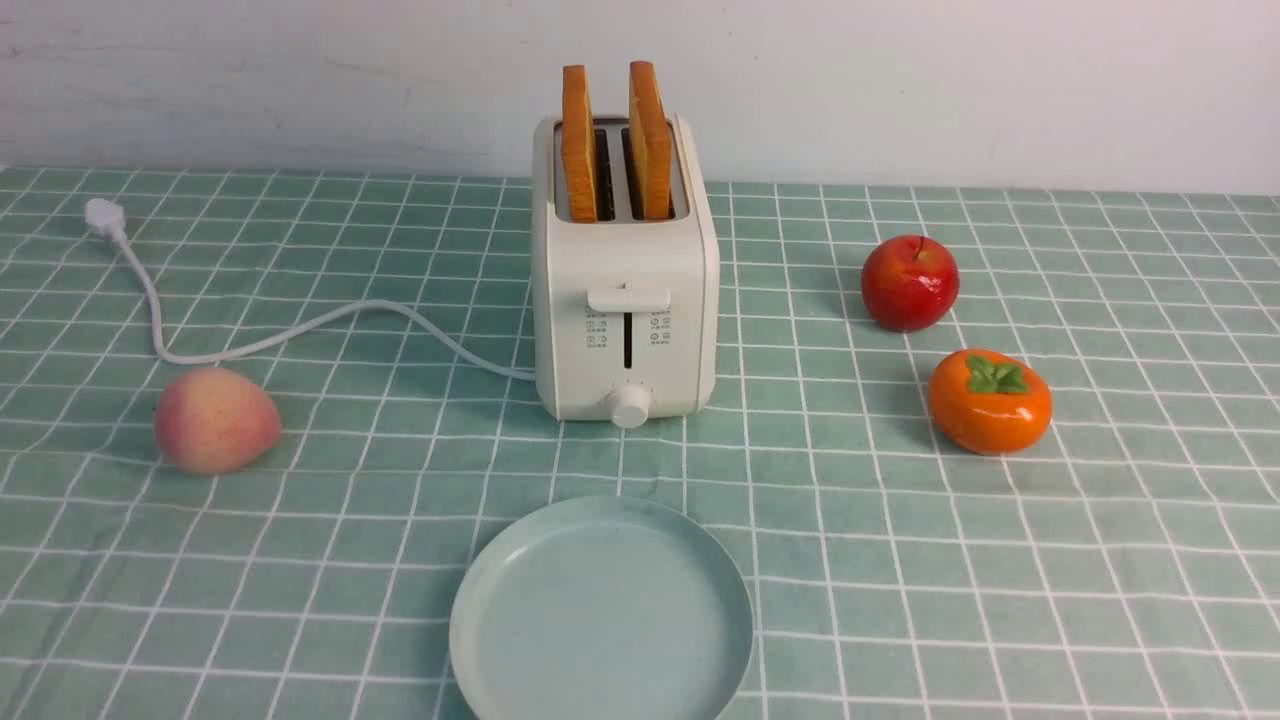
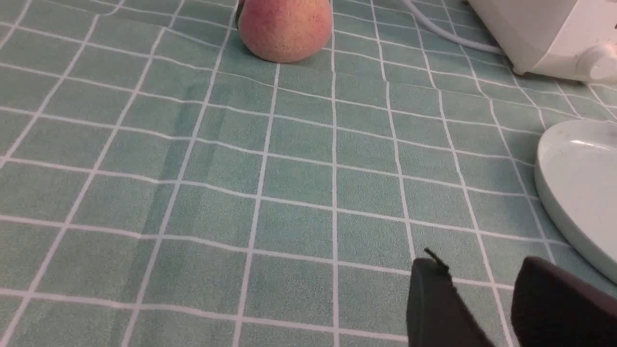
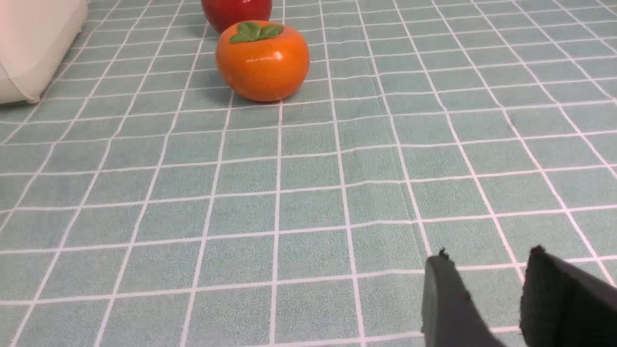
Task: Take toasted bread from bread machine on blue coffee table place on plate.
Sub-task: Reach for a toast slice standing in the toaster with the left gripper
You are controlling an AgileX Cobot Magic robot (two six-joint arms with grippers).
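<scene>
Two slices of toasted bread, one left [image 1: 578, 142] and one right [image 1: 650, 138], stand upright in the slots of the cream-white bread machine [image 1: 625, 330] at the middle of the blue coffee table [image 1: 1100, 560]. The pale blue-green plate [image 1: 600, 612] lies empty in front of it. Neither arm shows in the front view. My left gripper [image 2: 479, 270] is open and empty low over the cloth, beside the plate's rim [image 2: 554, 202]. My right gripper [image 3: 487, 262] is open and empty over bare cloth, well short of the bread machine's corner [image 3: 29, 53].
A peach [image 1: 215, 420] lies left of the bread machine, also in the left wrist view [image 2: 285, 29]. A red apple [image 1: 909, 282] and an orange persimmon [image 1: 989, 400] lie to its right; the persimmon [image 3: 262, 60] shows in the right wrist view. The white cord [image 1: 250, 340] runs left to its plug [image 1: 103, 215].
</scene>
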